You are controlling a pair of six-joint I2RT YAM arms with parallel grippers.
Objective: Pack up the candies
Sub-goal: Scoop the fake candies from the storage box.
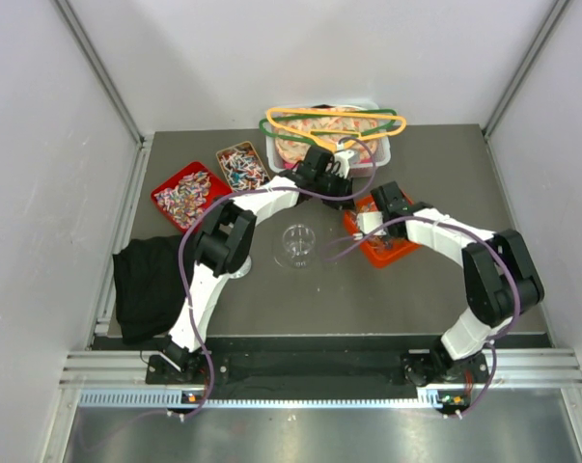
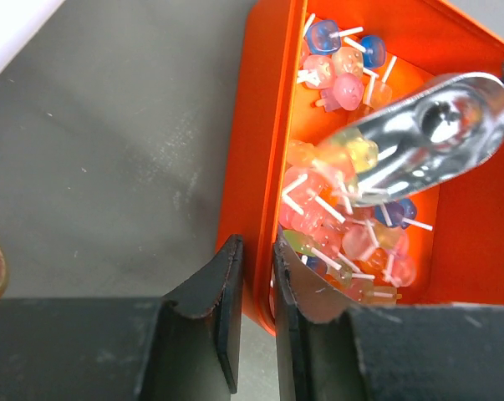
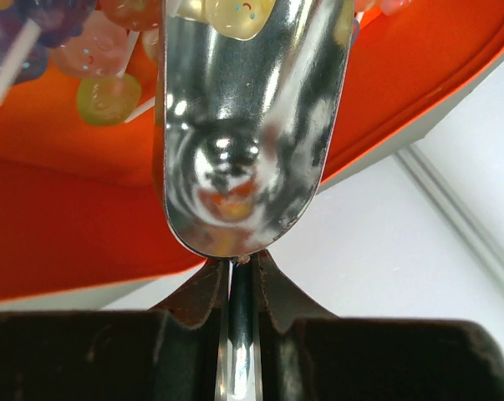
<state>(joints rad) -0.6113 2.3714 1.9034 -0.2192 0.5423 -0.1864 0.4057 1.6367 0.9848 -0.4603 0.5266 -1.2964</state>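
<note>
Here, candies (image 2: 318, 217): translucent pastel lollipops on white sticks; right gripper (image 3: 236, 271) pinches scoop (image 3: 243, 125), left gripper (image 2: 256, 251) clamps orange tray (image 2: 264, 125).

Dark grey bench (image 1: 368, 299). At its left edge, crumpled black cloth (image 1: 146, 285). Far left, red tray (image 1: 161, 196), with a smaller brown tray (image 1: 235, 147) just beside it. At the far edge, white bin (image 1: 385, 152), orange hanger (image 1: 334, 122) and green hanger (image 1: 268, 128) lying across its top. Near the middle, clear cup (image 1: 297, 243), upright. To its right, orange tray (image 2: 264, 167), shiny metal scoop (image 2: 440, 125) tilted over it.
</note>
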